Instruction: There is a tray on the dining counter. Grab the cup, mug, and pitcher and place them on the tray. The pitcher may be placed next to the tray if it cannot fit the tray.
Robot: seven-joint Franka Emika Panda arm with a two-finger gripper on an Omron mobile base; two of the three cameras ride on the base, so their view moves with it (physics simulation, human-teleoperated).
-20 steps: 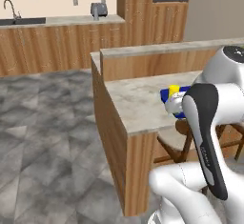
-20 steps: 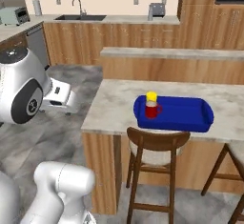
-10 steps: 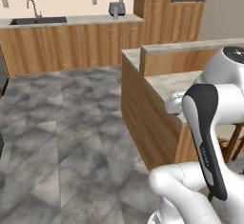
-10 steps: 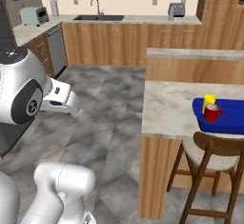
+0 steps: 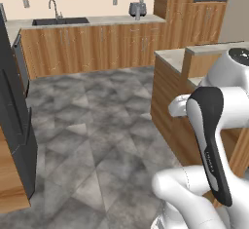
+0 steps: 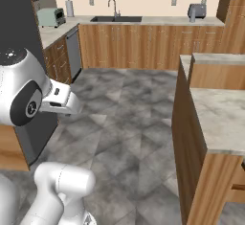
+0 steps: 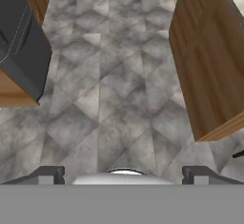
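Note:
The dining counter (image 6: 217, 116) runs along the right edge, beige top on a wood base; its end also shows in the left base view (image 5: 171, 56) and as a wood side panel in the hand view (image 7: 205, 51). The tray, cup, mug and pitcher are out of view. My gripper (image 7: 124, 175) hangs over the grey tiled floor, left of the counter's end. Its fingertips (image 7: 51, 174) stand wide apart, open, with nothing between them.
A back counter with a sink (image 6: 115, 19) and a grey appliance (image 6: 196, 11) lines the far wall. A mint toaster (image 6: 50, 16) sits on the left counter. A dark fridge (image 5: 14, 125) stands at left. Grey floor (image 5: 97, 111) lies open between.
The whole picture has shifted: the base has moved left and away from the dining counter. The tray with the cup and mug has gone out past the right edge. The gripper stays open.

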